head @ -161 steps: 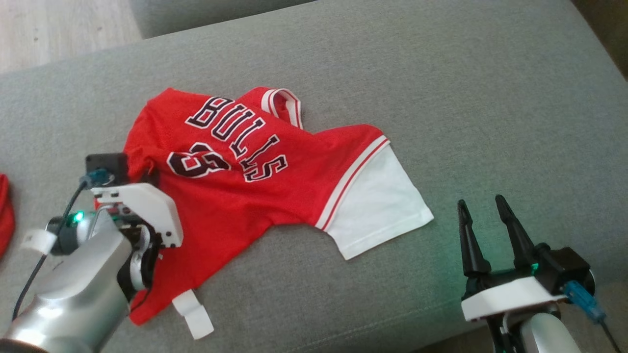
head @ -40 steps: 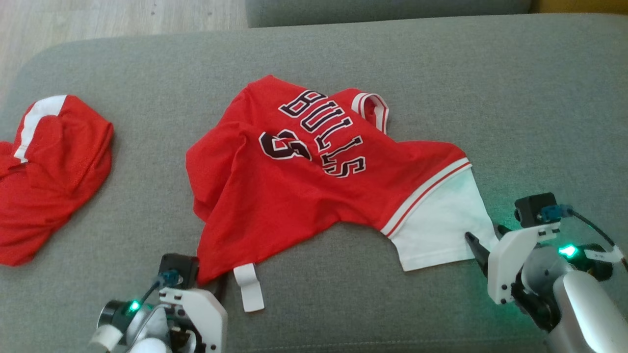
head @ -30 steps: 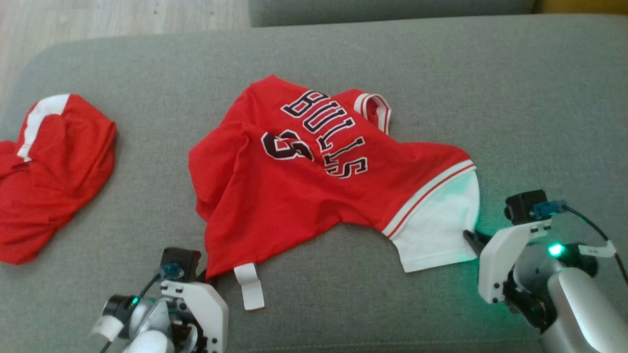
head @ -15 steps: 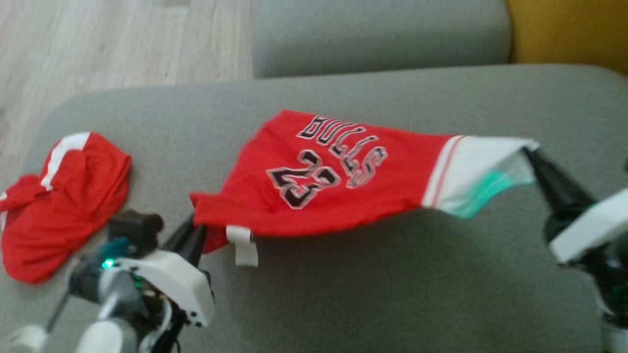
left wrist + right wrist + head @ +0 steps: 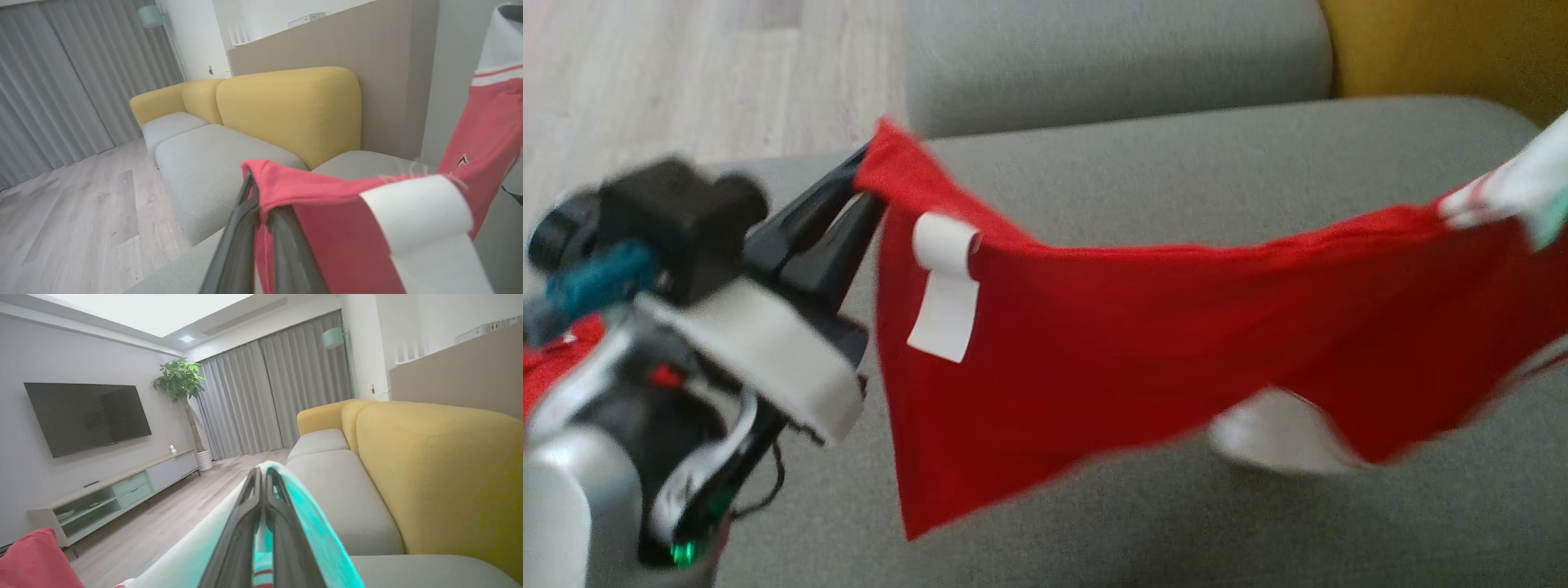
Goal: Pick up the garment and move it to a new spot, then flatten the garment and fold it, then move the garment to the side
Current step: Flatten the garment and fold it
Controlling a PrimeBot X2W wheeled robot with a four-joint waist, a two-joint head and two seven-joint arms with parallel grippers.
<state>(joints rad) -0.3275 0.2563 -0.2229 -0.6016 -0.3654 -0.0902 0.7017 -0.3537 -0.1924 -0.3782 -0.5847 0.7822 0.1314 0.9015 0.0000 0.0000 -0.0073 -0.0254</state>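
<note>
Legend: our left gripper (image 5: pixel 866 184) is closed tight on a red corner of the garment (image 5: pixel 1143 327). Our right gripper (image 5: pixel 263 475) is clamped on its white sleeve edge. We hold the garment in the air above the grey sofa seat (image 5: pixel 1176 155), its long axis running left to right between the grippers and sagging mid-span. A white tag (image 5: pixel 943 314) hangs near the left corner.

A grey sofa seat (image 5: pixel 1176 163) bears a red cloth (image 5: pixel 560 351) near its left edge.
</note>
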